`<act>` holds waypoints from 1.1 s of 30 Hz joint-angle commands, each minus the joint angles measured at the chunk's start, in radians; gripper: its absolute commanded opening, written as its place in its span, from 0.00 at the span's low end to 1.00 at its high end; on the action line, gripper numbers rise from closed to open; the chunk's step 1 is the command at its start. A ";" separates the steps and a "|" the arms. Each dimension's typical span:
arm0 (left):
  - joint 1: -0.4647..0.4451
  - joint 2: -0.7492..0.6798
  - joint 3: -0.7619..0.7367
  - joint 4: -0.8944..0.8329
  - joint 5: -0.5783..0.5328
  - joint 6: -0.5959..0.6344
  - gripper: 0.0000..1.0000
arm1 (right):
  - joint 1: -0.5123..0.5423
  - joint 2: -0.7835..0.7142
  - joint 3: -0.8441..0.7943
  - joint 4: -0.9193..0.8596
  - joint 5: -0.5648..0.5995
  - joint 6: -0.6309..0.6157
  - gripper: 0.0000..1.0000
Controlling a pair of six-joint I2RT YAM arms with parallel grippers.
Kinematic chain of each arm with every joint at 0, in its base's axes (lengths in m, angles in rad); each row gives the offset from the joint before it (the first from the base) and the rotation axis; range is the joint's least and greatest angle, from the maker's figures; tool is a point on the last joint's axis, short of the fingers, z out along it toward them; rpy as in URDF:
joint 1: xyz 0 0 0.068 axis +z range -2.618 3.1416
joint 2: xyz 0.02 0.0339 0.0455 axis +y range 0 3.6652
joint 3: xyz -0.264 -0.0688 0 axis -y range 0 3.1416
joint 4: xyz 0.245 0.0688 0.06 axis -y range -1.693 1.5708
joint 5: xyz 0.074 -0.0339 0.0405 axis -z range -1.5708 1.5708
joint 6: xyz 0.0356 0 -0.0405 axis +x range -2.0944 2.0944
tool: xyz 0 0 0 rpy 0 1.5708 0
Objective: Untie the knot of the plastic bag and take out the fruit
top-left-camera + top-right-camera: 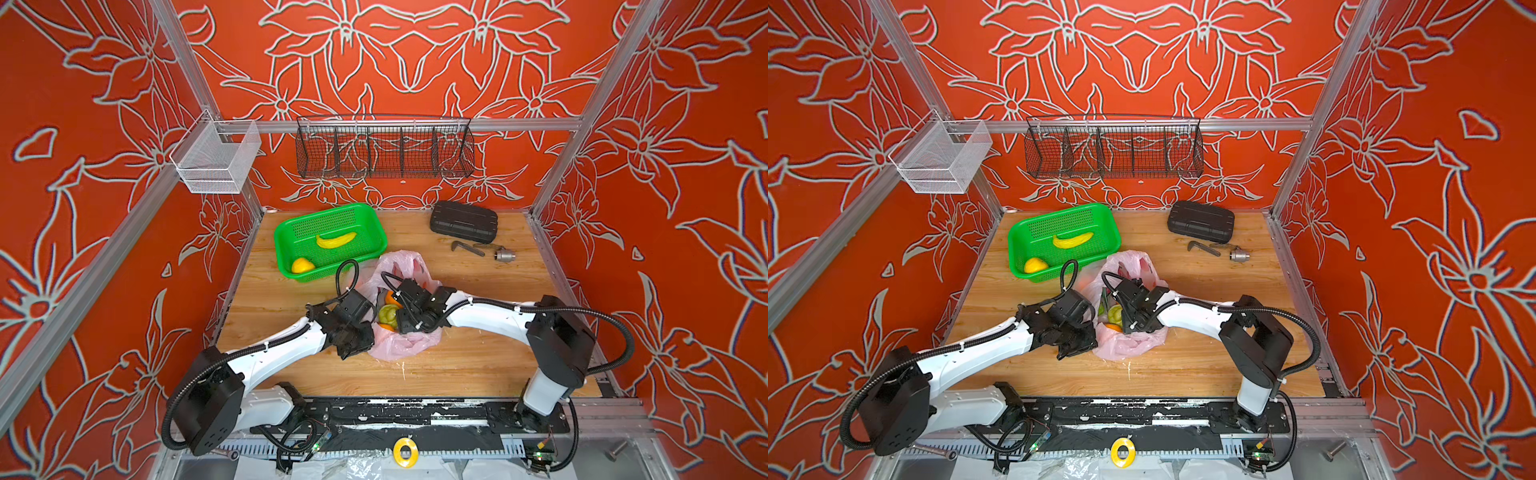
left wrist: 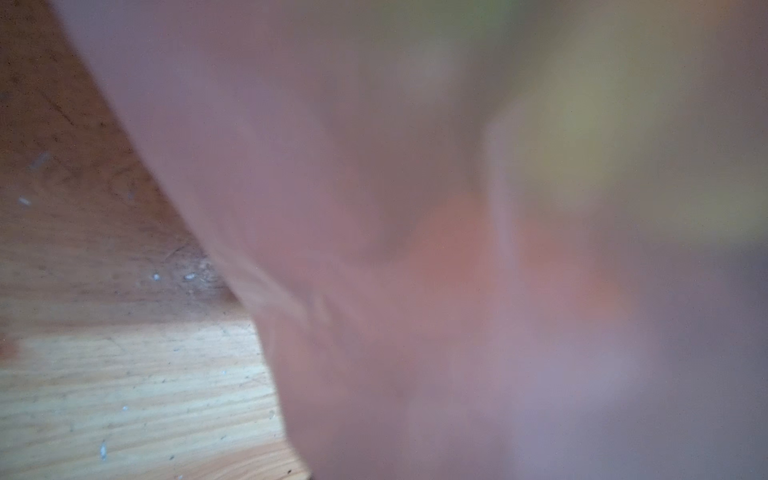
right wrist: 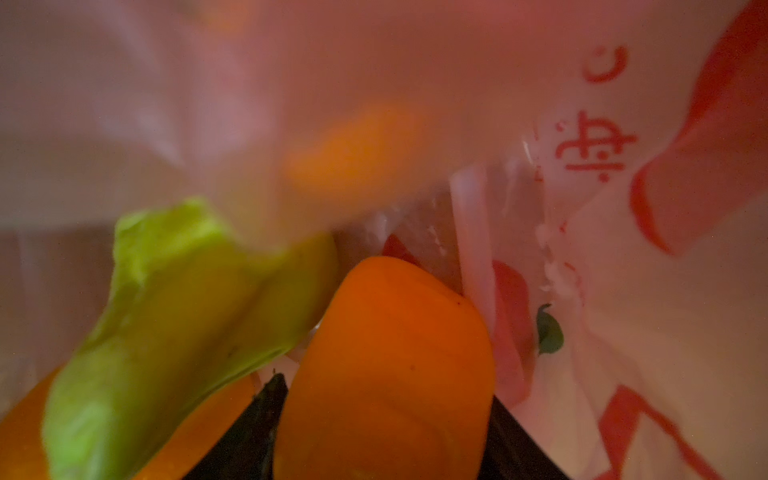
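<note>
While the plastic bag (image 1: 399,347) lies open on the table (image 1: 457,370) near the green basket (image 1: 286,237), an orange (image 3: 386,353) and a green fruit (image 3: 166,311) inside it, the right gripper (image 3: 384,440) reaches in with fingers (image 3: 253,432) either side of the orange, grip unclear, and the left gripper (image 1: 353,349) sits at the bag's edge, its fingers hidden.

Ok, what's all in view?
pale pink translucent plastic bag: one, table centre, open
orange fruit: at least two, in bag
green fruit: at least one, in bag
green perforated plastic basket: one, back left
yellow banana: one, in basket
yellow lemon-like fruit: one, in basket
black ribbed case: one, back right
grey metal tools: few, before case
black wire rack: one, back rail
white mesh basket: one, left rail
yellow tape roll: one, front edge
left gripper: black, at bag's left edge
right gripper: black, in bag, astride orange fruit
</note>
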 commanded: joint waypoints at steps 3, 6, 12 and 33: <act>-0.009 -0.001 -0.012 0.009 -0.016 -0.003 0.19 | -0.004 -0.027 0.012 -0.025 0.065 0.027 0.51; -0.009 0.005 -0.008 0.011 -0.010 0.008 0.21 | -0.003 -0.076 -0.012 -0.002 0.048 0.020 0.50; -0.009 -0.010 0.001 0.029 -0.011 0.015 0.27 | -0.006 -0.223 -0.094 0.091 0.001 0.038 0.46; -0.016 -0.310 0.156 0.116 -0.168 0.397 0.82 | -0.058 -0.648 -0.113 0.113 -0.064 -0.022 0.46</act>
